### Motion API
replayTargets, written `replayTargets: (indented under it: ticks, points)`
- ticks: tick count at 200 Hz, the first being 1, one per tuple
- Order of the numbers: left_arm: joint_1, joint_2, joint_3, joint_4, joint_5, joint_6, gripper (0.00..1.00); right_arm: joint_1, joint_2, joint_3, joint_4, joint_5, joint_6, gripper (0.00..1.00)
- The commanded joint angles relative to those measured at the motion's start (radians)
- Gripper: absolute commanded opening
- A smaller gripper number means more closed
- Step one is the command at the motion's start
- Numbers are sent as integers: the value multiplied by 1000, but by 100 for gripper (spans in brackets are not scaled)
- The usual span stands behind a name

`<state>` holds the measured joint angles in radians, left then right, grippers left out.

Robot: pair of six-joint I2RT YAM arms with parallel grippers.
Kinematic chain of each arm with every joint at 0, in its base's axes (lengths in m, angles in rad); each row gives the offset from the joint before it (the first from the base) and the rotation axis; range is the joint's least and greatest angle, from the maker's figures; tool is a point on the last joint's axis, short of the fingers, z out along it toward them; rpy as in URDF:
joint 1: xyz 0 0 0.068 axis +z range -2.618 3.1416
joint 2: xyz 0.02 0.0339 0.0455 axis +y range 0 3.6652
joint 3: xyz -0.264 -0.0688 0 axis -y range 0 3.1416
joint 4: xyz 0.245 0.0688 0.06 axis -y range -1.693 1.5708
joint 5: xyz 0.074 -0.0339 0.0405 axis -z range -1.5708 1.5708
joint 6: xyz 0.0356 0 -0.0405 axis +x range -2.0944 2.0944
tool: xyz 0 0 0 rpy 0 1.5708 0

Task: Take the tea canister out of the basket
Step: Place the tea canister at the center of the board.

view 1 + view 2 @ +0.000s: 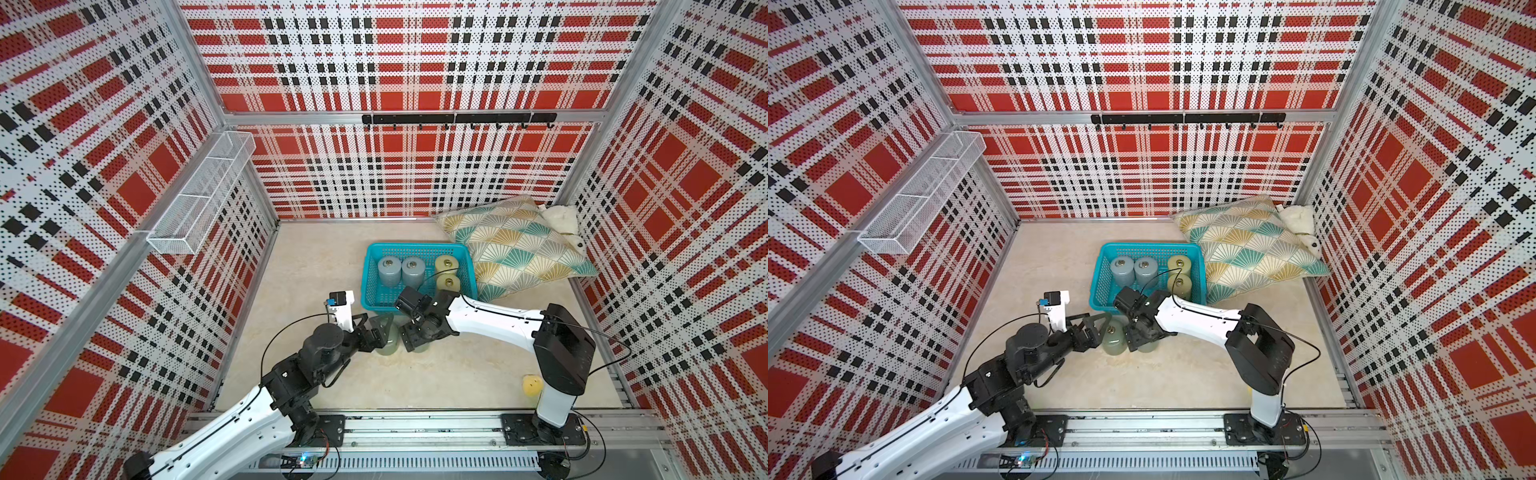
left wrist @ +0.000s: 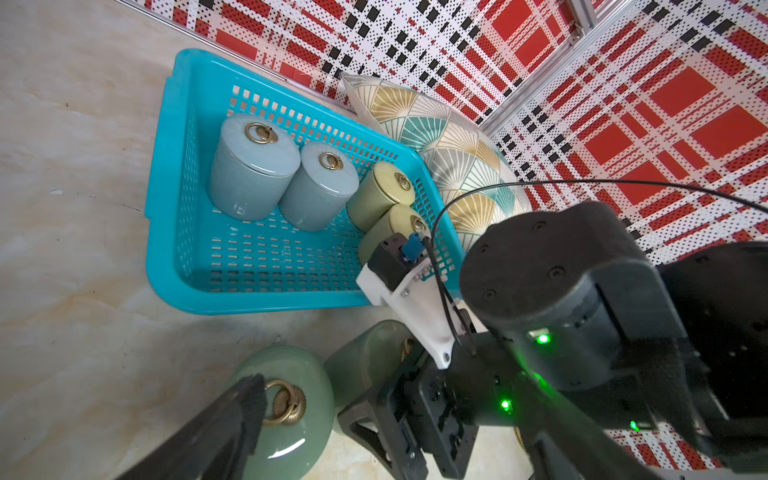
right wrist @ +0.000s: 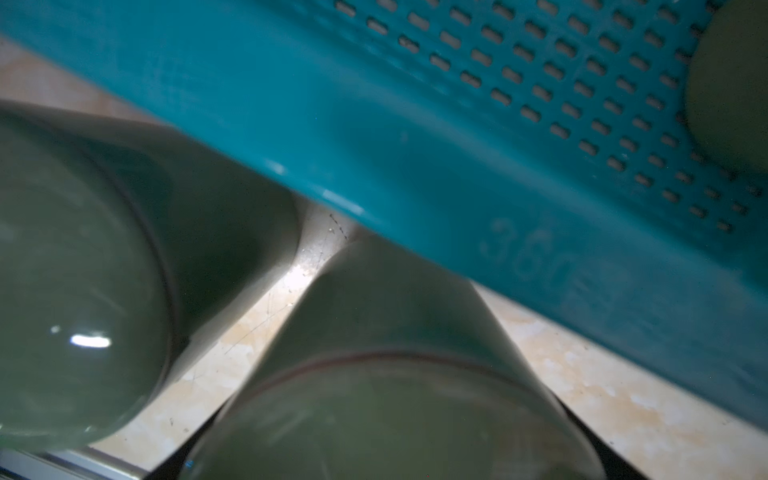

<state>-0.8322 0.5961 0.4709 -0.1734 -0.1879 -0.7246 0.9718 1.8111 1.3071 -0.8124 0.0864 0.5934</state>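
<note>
Right gripper (image 1: pixel 1139 337) is clamped on a pale green glazed ceramic tea canister (image 3: pixel 390 395); dark fingers (image 3: pixel 619 469) are seen on both sides of its body. The canister is located outside the turquoise perforated plastic basket (image 1: pixel 415 248), just off its near wall, toward the middle of the beige marbled counter (image 1: pixel 457 374). Left gripper (image 1: pixel 376 328) is spread wide at a second pale green canister with brass ring lid (image 2: pixel 291 440), just beside the first. Two blue-grey lidded canisters (image 1: pixel 390 270) and two yellow-green canisters (image 1: pixel 446 264) are seen standing in the basket. The basket is butted against a fan-patterned cushion (image 1: pixel 519 249) at the counter's back right corner.
</note>
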Motion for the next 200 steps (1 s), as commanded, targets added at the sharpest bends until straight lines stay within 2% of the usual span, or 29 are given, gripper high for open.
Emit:
replayTargets:
  ticks: [1,62,89,123,200]
  points:
    - [-8,-2,0,-9,-6,10,99,-8,12,-8,39,-1,-8,64]
    - [-10,-4,0,-9,-8,9,100,-16,36,-20,45,-7,-10,66]
    - [-12,-6,0,-10,-8,10,99,-19,29,-21,42,-5,-4,78]
    - [-12,-7,0,-10,-11,10,100,-18,-10,-24,45,7,5,100]
    - [-15,19,10,-7,-4,15,100,-16,-174,-50,31,16,24,100]
